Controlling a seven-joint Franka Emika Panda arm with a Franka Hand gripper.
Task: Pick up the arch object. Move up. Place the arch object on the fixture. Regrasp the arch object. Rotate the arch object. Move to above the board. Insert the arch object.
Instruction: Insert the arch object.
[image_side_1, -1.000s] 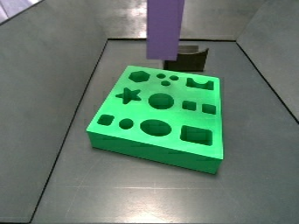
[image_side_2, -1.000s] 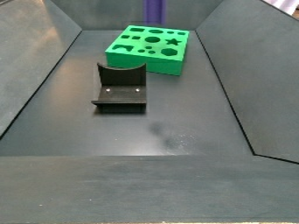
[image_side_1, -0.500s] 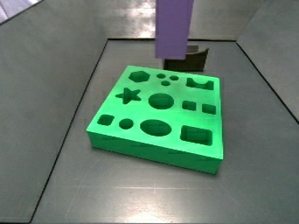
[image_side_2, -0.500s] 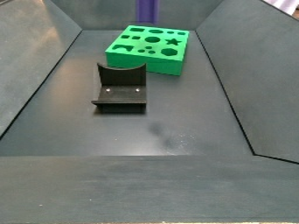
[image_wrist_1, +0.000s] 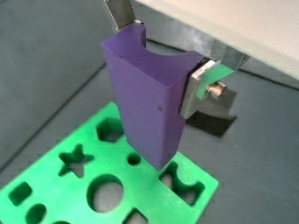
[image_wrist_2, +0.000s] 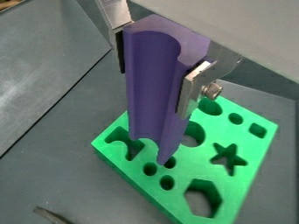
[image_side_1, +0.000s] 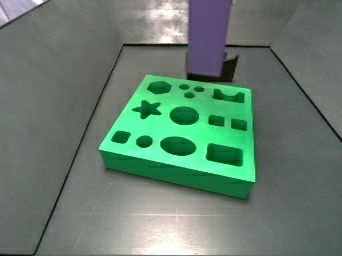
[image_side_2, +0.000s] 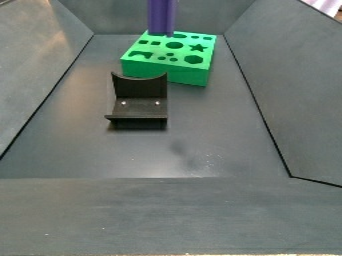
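Note:
The arch object (image_wrist_1: 146, 96) is a matte purple block with a concave end, held upright. My gripper (image_wrist_1: 158, 52) is shut on it, and a silver finger (image_wrist_1: 201, 83) presses each side; it shows the same way in both wrist views (image_wrist_2: 158, 87). The block hangs above the far edge of the green board (image_side_1: 181, 130), near its arch-shaped notch (image_side_1: 227, 95). In both side views only the block shows (image_side_2: 160, 15); the gripper is above the frame. The fixture (image_side_2: 138, 100) stands empty on the floor, apart from the board.
Grey sloping walls enclose the dark floor (image_side_2: 201, 150). The board (image_side_2: 171, 55) lies at one end of the bin. In a side view the fixture (image_side_1: 227, 68) sits just behind the board's far edge. The board's star cutout (image_side_1: 147, 110) and several other cutouts are empty.
The arch object has shifted sideways over the board's far edge toward the arch notch, still upright and still held. The board and fixture have not moved.

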